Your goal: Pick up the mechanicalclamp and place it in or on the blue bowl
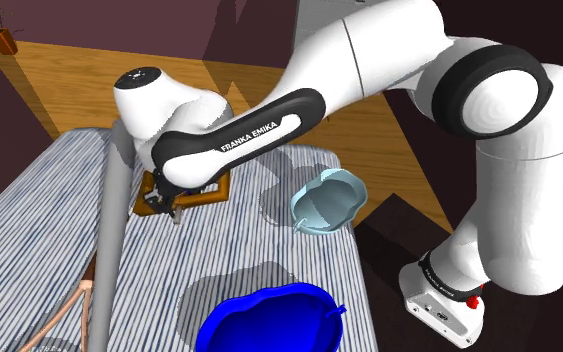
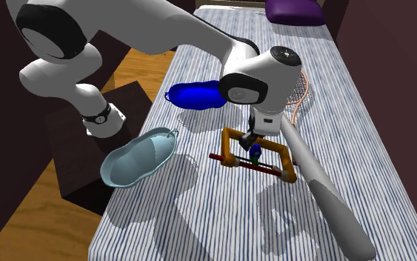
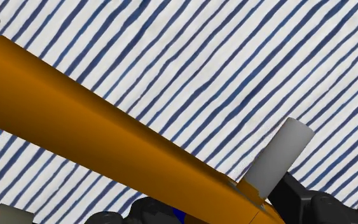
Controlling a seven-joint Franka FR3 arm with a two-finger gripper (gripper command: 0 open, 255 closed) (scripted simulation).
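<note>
The blue bowl (image 1: 274, 320) sits on the table's edge toward my stand, well apart from my pincer (image 2: 255, 146). Inside it I see only its own blue wall. A second, pale blue bowl (image 2: 138, 157) lies on the same side of my pincer, also well apart, tilted at the table's edge. Inside it shows only its pale bottom.

The mechanical clamp (image 2: 258, 157) is held up in my pincer, above the cloth, an orange frame with a dark red rod across its open side. In the wrist view its orange bar (image 3: 107, 140) runs slanted very close before the camera, and a pale grey peg (image 3: 279, 159) stands out from it.

My arm reaches out from the stand over the table, the hand pointing straight down upon the clamp. Whether my pincer is open or closed, I cannot tell.

A long grey bat (image 2: 325, 196) lies just beside my pincer, on the side away from the stand. The table (image 2: 199, 222) has a cloth with blue and white stripes, and the floor (image 1: 79, 75) is wooden.
</note>
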